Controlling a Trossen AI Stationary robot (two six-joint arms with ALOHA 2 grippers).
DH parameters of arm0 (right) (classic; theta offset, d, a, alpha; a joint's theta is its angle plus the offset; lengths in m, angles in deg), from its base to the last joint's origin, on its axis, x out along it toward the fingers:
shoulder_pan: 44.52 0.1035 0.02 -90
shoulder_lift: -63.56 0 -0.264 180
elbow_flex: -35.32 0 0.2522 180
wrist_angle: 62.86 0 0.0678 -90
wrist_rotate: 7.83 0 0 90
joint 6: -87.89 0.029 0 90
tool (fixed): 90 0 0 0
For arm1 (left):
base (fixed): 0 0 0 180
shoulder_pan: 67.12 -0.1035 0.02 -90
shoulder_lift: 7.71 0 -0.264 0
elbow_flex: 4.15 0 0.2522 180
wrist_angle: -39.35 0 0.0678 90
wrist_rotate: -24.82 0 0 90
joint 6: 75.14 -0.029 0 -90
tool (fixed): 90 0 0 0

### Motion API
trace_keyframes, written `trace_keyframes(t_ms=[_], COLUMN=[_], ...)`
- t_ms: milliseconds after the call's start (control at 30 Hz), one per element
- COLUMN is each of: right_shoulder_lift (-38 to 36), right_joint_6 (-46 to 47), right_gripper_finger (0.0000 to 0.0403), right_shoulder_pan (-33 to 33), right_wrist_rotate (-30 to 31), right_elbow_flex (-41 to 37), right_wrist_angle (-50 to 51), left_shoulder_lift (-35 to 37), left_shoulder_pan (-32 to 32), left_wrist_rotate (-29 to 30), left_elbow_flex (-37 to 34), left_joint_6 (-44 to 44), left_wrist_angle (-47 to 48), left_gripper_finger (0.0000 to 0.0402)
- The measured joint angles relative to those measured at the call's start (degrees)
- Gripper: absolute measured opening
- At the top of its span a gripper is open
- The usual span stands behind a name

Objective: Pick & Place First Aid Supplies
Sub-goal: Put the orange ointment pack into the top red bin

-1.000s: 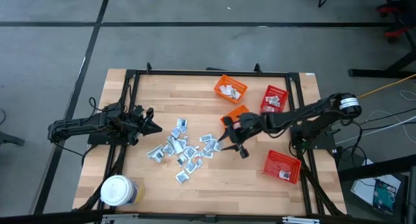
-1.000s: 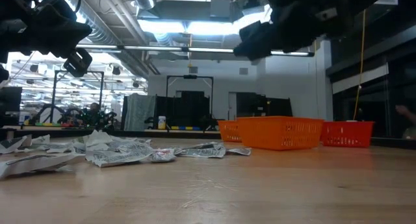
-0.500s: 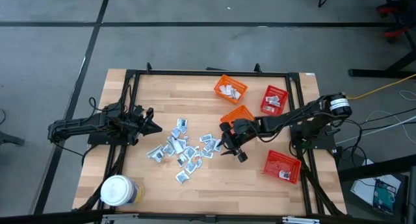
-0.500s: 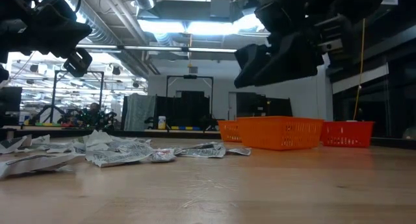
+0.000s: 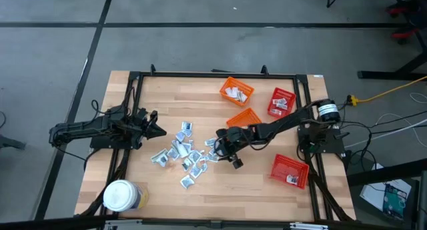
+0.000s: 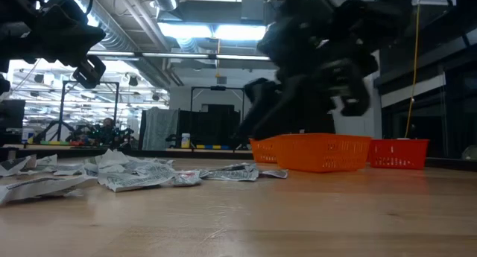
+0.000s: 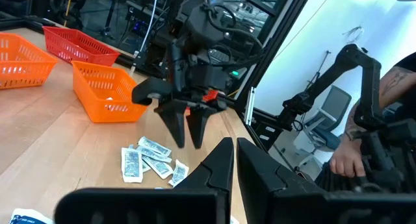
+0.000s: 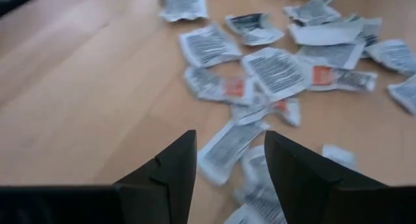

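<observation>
The first aid supplies [image 5: 187, 153] lie as several small silvery sachets scattered flat on the wooden table's middle, and show also in the right wrist view [image 8: 273, 68] and in the low view [image 6: 112, 171]. My right gripper [image 5: 219, 146] hangs open just above the pile's right edge, slanting down. Its two fingers [image 8: 175, 165] stand on either side of a sachet [image 8: 227, 146] without touching it. In the left wrist view the right gripper [image 7: 188, 136] hovers over a few sachets [image 7: 149, 162]. My left gripper [image 5: 160, 130] waits shut at the table's left side, level.
Two orange baskets [image 5: 237, 91] [image 5: 243, 117] and two red baskets [image 5: 281, 101] [image 5: 290, 171] stand at the table's right, some with packets inside. A white-lidded jar [image 5: 121, 197] stands at the near left corner. Bare wood lies along the near edge.
My right gripper has moved toward the table's left edge and down, from beside the middle orange basket to the right edge of the sachet pile, tipping more steeply downward. Its fingers have stayed open. The sachets have not moved.
</observation>
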Motion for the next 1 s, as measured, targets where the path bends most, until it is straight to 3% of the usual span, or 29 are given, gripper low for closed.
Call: trace_keyframes(t_ms=[200,667,800,1000], right_shoulder_lift=[4.9,8.0,8.0,7.9], right_joint_6=[-0.2,3.3,3.2,3.2], right_gripper_finger=[0.0180,0.0176,0.0146,0.0068], right_shoulder_pan=[-0.6,-0.6,-0.6,-0.6], right_wrist_rotate=[1.5,3.0,4.5,5.0], right_elbow_flex=[5.3,6.0,5.9,5.9], right_wrist_angle=[0.5,7.6,7.3,7.5], left_shoulder_lift=[0.0,0.0,0.0,0.0], left_shoulder_pan=[0.0,0.0,0.0,0.0], left_wrist_rotate=[0.0,0.0,0.0,0.0], left_elbow_flex=[0.0,0.0,0.0,0.0], left_joint_6=[0.0,0.0,0.0,0.0], left_wrist_angle=[0.0,0.0,0.0,0.0], left_gripper_finger=[0.0015,0.0015,0.0015,0.0015])
